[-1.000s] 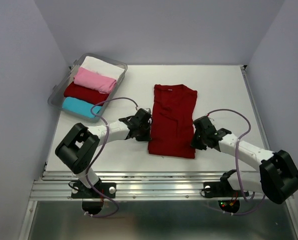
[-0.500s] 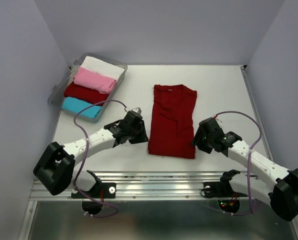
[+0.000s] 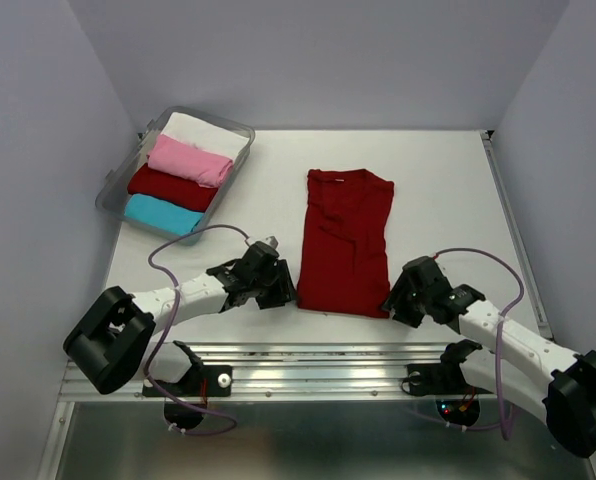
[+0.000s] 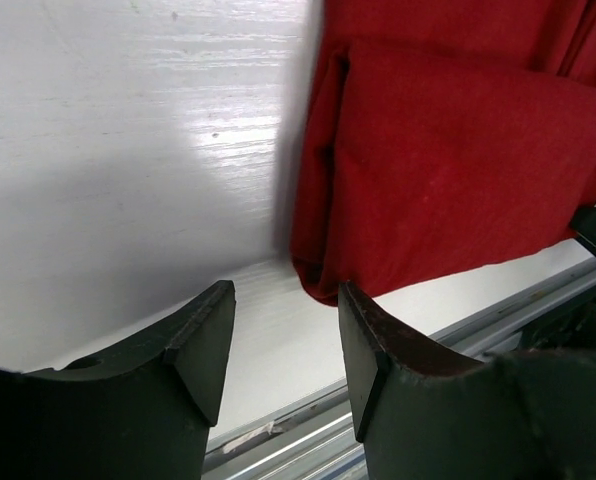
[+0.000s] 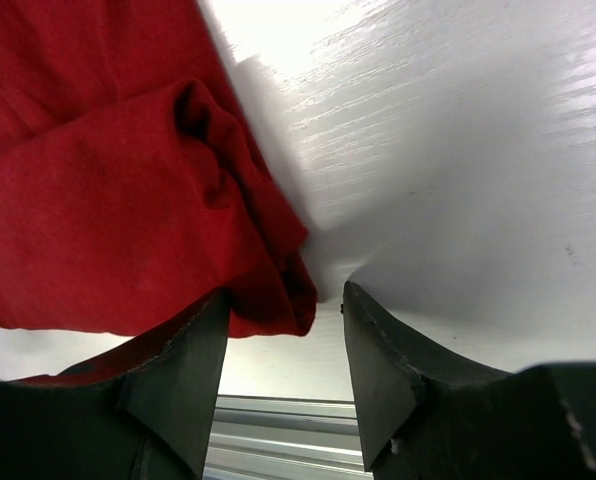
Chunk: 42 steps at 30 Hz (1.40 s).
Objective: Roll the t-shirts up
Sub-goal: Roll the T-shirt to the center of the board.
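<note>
- Centrally on the white desk lies the large dark red cloth t-shirt, folded lengthwise into a long narrow strip and lying flat, not yet rolled.
- Its collar points to the far side and its hem runs close to the near edge of the desk, just short of the metal rail.
- The left arm reaches low across the desk to the shirt's near left corner; the left jaws stand spread, with nothing between them.
- From the left wrist, the two dark fingers frame bare desk, and the folded corner of the red cloth lies just ahead of the right-hand one, layered edges showing.
- The right arm reaches to the shirt's near right corner; the right jaws are likewise spread and pinch nothing.
- From the right wrist, the bunched corner of the shirt reaches the mouth of the gap beside the left-hand finger, while the other finger sits over bare desk.
- At the far left stands a clear plastic bin, set at an angle.
- Inside it four rolled shirts lie side by side: a white rolled t-shirt farthest away, then a pink rolled t-shirt, a second dark red rolled t-shirt, and a cyan rolled t-shirt nearest.
</note>
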### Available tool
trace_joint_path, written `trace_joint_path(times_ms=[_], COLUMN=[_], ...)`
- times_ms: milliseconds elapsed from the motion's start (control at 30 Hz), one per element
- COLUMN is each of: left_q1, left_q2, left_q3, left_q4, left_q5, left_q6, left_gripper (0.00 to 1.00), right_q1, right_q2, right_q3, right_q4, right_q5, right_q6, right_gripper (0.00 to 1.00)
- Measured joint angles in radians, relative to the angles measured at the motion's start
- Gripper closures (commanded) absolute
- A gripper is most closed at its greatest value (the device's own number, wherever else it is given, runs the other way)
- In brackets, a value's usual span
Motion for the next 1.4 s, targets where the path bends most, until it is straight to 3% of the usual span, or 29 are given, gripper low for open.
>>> trace_joint_path(times_ms=[167,400,667,867,1033,1200,1233,1400], left_q1=[-0.003,-0.003,-0.003,-0.003,-0.003,-0.003,-0.003,-0.003], left_q2=[0.008,0.015,0.06,0.065,0.069,0.069,0.069,0.069], left_q3=[-0.032,-0.051,-0.068,-0.083,-0.085,-0.085,-0.085,-0.085], left_q4=[0.068,0.125,0.192,0.22,0.23,0.238,0.238,0.238], left_q5=[0.021,0.039,0.069,0.082,0.091,0.094,0.094,0.095], left_q6=[-0.022,-0.04,-0.054,-0.064,-0.066,-0.072,-0.073,-0.08], left_gripper=[0.52,0.52,0.59,0.69,0.75,1.0,1.0,1.0], right_q1=[0.0,0.0,0.0,0.0,0.0,0.0,0.0,0.0], right_q2=[-0.001,-0.013,-0.033,-0.07,-0.08,-0.082,-0.08,-0.072], right_q3=[-0.021,-0.041,-0.046,-0.047,-0.054,-0.054,-0.054,-0.054], right_q4=[0.053,0.074,0.06,0.024,0.011,0.014,0.018,0.019], right_q5=[-0.013,-0.021,-0.022,-0.021,-0.021,-0.027,-0.027,-0.032], right_q6=[0.025,0.045,0.053,0.058,0.064,0.071,0.072,0.074], right_gripper=[0.53,0.62,0.56,0.59,0.73,0.91,0.96,0.99])
